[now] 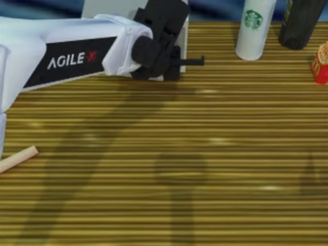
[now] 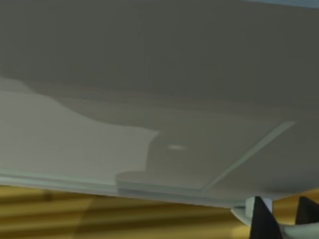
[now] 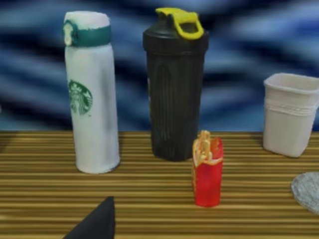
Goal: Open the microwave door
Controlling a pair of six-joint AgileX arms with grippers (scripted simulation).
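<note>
Closest to the top camera is the left arm's white forearm, lettered "AGILE X" on a black panel, reaching across the far left of the bench (image 1: pixel 154 169) to the microwave (image 1: pixel 110 7) at the far edge. Its black left hand (image 1: pixel 197 62) sits low against the front of the box, one thin finger jutting toward the right side of the bench. Whether the fingers grip anything I cannot tell — the wrist blocks them from above.

From the left wrist, the microwave door (image 2: pixel 149 99) fills nearly the whole view as a pale grey panel, with two dark fingertips (image 2: pixel 261 219) just under its lower edge. That placement suggests the hand is set at the door's edge to hook it and swing it outward; the door looks shut or barely moved.

A white tumbler (image 1: pixel 254 28) with a green round logo — no readable words — stands to the right of the microwave, then a black shaker bottle (image 1: pixel 302 23) and a red fries carton (image 1: pixel 321 64). The right hand is not seen from above; its wrist view shows only a dark tip, so I cannot tell its state.
</note>
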